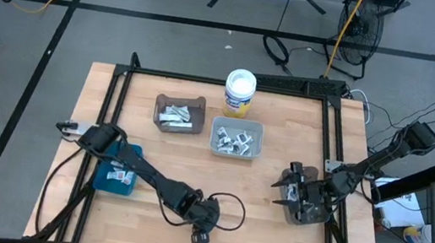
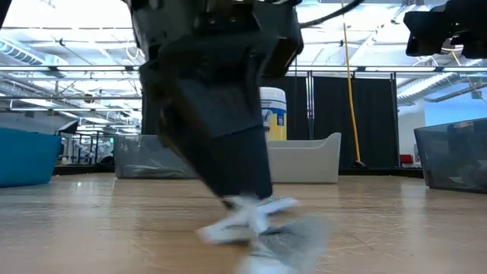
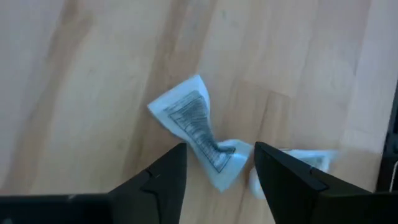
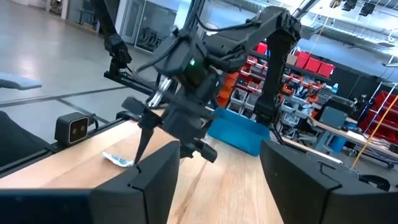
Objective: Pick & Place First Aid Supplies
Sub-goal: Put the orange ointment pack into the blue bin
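Note:
A small white packet with dark print [image 3: 193, 121], twisted in the middle, lies on the wooden table near its front edge. A second white packet [image 3: 305, 160] lies right beside it. My left gripper [image 3: 221, 152] points down at them, open, one finger on either side of the printed packet's near end; it also shows in the high view [image 1: 201, 240] and in the low view [image 2: 243, 199]. My right gripper [image 4: 221, 149] is open and empty over the dark bin [image 1: 307, 209] at the table's right. My left gripper comes at the printed packet from above, pointing down, with a finger [image 3: 168, 174] on each side of its near end [image 3: 225, 174]. I cannot tell whether the fingers touch it. The packet lies on the table.
A blue bin [image 1: 101, 175] at the left, a brown bin [image 1: 160, 107] and a pale bin [image 1: 217, 135] at the far middle all hold packets. A white round tub [image 1: 240, 91] stands behind them. A black cable [image 1: 230, 213] loops beside my left gripper.

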Controlling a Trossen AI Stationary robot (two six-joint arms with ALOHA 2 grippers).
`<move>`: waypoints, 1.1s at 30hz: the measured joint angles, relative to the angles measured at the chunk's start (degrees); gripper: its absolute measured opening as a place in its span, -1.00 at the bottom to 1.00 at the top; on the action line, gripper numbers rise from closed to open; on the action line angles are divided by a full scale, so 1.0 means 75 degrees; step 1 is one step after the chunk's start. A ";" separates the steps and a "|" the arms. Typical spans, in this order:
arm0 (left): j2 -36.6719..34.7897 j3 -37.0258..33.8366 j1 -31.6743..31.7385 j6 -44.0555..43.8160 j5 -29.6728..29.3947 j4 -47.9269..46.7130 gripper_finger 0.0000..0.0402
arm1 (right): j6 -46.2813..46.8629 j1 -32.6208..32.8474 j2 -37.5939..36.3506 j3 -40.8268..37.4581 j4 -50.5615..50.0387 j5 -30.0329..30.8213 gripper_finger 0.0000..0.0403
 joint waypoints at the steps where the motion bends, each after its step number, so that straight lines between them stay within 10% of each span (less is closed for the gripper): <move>1: 0.0067 -0.0001 0.0020 0.0001 0.0056 0.0057 -0.01 | 0.0008 0.0001 -0.0002 0.0000 -0.0010 0.0000 0.10; 14: 0.0213 0.0033 0.0172 0.0002 0.0245 0.0045 0.20 | 0.0070 0.0001 0.0005 0.0003 -0.0097 -0.0006 0.10; 33: 0.0225 0.0030 0.0198 -0.0007 -0.0460 -0.1158 -0.54 | 0.0073 0.0001 0.0005 0.0005 -0.0106 -0.0009 0.10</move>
